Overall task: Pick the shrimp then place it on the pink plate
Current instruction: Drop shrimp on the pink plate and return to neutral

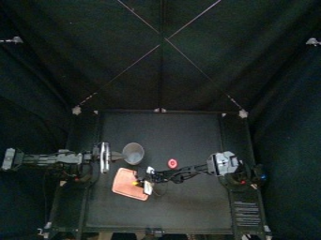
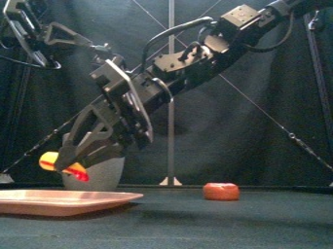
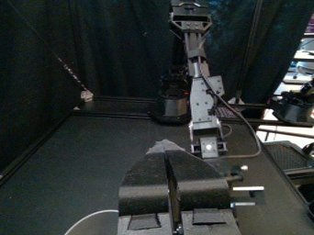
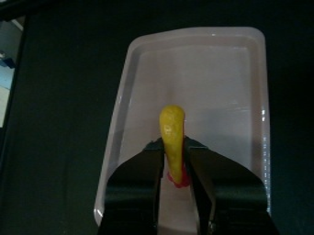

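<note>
R gripper [image 4: 175,158] clamped on shrimp [image 4: 173,128], held over pink plate [image 4: 230,83]

The tray [image 1: 123,180] lies left of the table's middle, with the cup [image 1: 133,151] just behind it and a small toy [image 1: 174,163] apart to its right. The shrimp [image 4: 173,128], held in the right gripper [image 4: 174,163], hangs over the tray. The left gripper [image 1: 103,157] sits left of the cup.

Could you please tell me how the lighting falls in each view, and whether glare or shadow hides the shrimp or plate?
Top view: dim, black table and curtains, the pink plate stands out brightest. Front view: shrimp brightly lit in the right end effector against dark curtains. Right wrist view: plate shines pale, shrimp plain. Left wrist view: dark, neither shows.
</note>
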